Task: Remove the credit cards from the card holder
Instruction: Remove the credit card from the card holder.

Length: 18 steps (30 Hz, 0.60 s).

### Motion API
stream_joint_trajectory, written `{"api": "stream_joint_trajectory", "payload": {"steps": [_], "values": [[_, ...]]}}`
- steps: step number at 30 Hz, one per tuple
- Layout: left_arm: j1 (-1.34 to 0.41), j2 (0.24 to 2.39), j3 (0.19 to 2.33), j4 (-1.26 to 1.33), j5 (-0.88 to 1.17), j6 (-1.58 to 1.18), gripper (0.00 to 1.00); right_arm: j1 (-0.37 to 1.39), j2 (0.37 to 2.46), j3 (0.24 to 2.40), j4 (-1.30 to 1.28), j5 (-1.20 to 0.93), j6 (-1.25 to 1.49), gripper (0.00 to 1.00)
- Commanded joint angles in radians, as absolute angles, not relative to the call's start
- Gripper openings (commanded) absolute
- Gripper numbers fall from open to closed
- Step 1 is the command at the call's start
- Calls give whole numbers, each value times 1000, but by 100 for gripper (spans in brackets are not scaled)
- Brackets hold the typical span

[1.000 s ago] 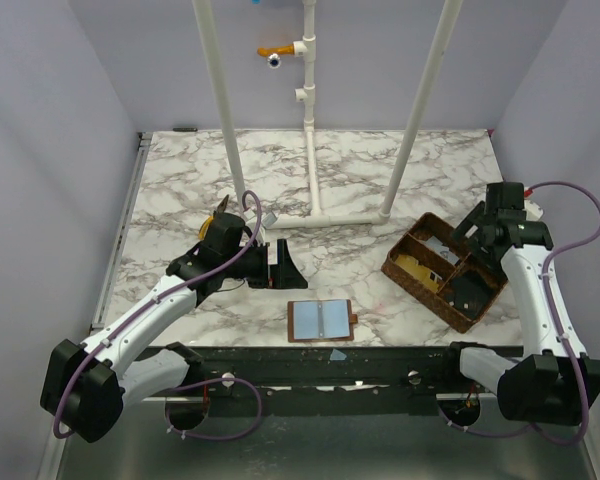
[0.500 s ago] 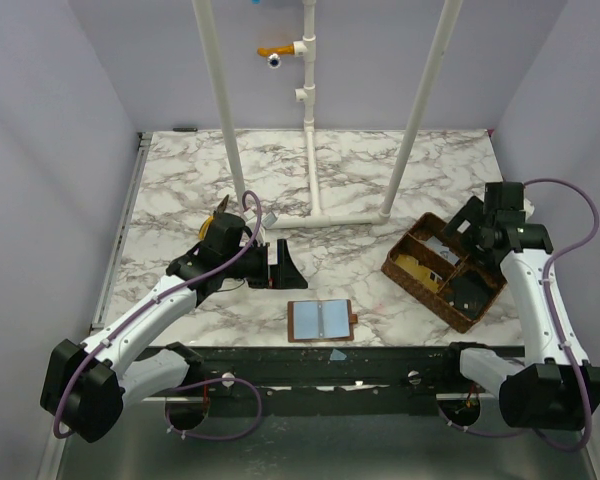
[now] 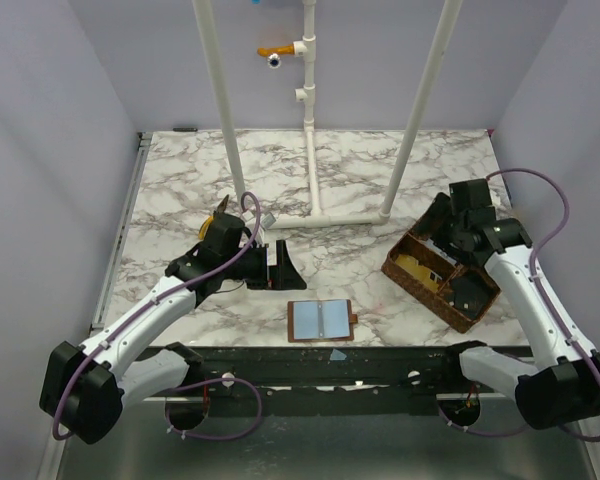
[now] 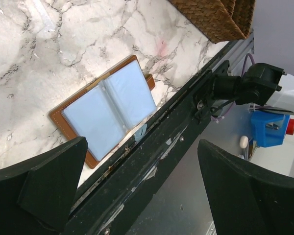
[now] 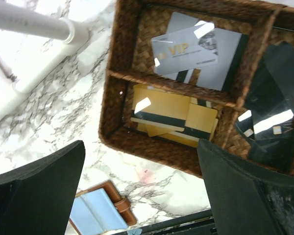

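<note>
Marbled tabletop (image 3: 180, 180) carries everything. Left gripper (image 3: 283, 265), jaws wide apart and holding nothing, hovers just far-left of the card holder (image 3: 321, 321), which lies open, pockets up, at the near edge. Right gripper (image 3: 438, 225), likewise spread and empty, hangs over the woven basket (image 3: 400, 270) at right, where the credit cards (image 5: 171, 115) lie: yellowish, grey-white and dark, in separate compartments.

Room over the card holder (image 3: 321, 321); edges clear at left, right and back.
It lies flat and open at lower centre, with bare marble table (image 3: 180, 190) to its left and above. The dark front rail (image 3: 380, 365) runs just below it, the woven basket (image 3: 405, 280) stands at right, and the white pipe frame (image 3: 309, 150) rises at upper centre.
</note>
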State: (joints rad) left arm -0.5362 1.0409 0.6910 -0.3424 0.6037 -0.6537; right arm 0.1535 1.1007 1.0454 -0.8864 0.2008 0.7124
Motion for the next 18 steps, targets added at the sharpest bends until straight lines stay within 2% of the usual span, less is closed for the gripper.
{"api": "stream_joint_trajectory", "payload": {"steps": [1,18], "values": [[-535,1014,684,-369,567,-641,99,230,1120,1088,-871,258,776,100],[-535,982,673,-418,475,-671,98,733,1272,1155,-832,420,985,100]]}}
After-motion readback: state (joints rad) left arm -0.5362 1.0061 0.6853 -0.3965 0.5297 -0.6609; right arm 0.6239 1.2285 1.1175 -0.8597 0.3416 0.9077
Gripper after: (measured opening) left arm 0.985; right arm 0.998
